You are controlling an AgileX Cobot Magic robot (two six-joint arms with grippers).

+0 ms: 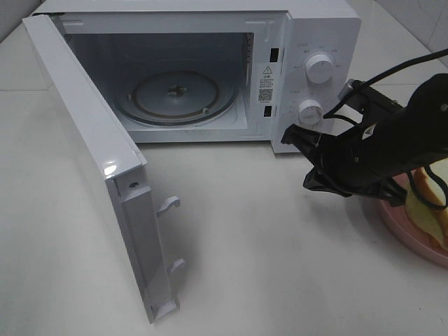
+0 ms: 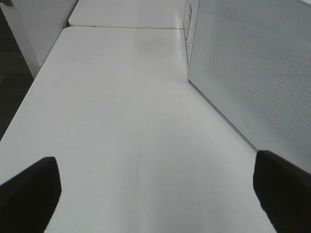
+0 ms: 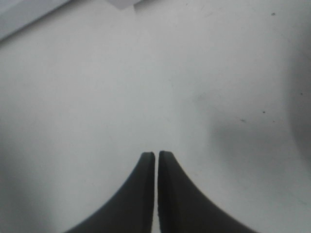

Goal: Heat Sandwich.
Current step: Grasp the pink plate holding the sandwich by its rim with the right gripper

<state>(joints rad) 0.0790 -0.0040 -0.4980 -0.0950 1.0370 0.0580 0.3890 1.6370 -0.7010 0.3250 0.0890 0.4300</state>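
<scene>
The sandwich lies on a round pink plate at the right edge of the table, mostly hidden by my right arm; I see white bread, tan crust and yellow filling. My right gripper is shut and empty, left of the plate and just in front of the microwave's control panel. In the right wrist view its gripper shows both fingers pressed together above bare table. My left gripper is open and empty over the table beside the microwave's side wall. It is out of the exterior view.
The white microwave stands at the back with its door swung wide open to the left. The glass turntable inside bears nothing. Two knobs are on its right panel.
</scene>
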